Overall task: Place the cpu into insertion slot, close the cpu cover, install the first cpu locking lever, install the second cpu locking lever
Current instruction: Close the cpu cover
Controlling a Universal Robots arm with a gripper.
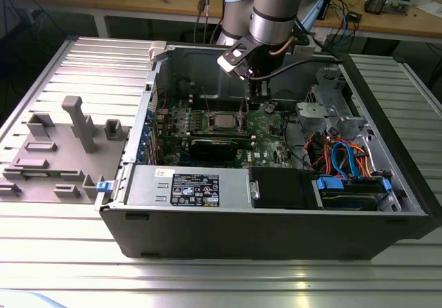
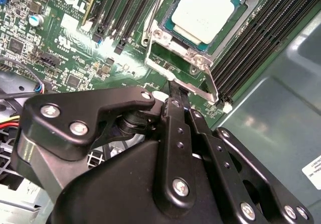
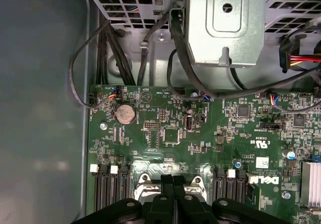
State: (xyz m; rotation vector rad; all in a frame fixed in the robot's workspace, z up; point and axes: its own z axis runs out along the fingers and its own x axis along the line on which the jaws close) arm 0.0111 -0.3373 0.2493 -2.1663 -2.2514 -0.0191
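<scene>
Just past jaws' tips, w/o contact: cpu [image 2: 203,10] locking lever.

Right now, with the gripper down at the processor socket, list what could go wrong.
1. The gripper tip sits at the thin wire lever beside the chip; it could slip off and gouge the green board.
2. The memory slots stand close by, so a sideways slip may strike them.
3. The lever looks unlatched, so the metal cover may not yet clamp the chip.
</scene>
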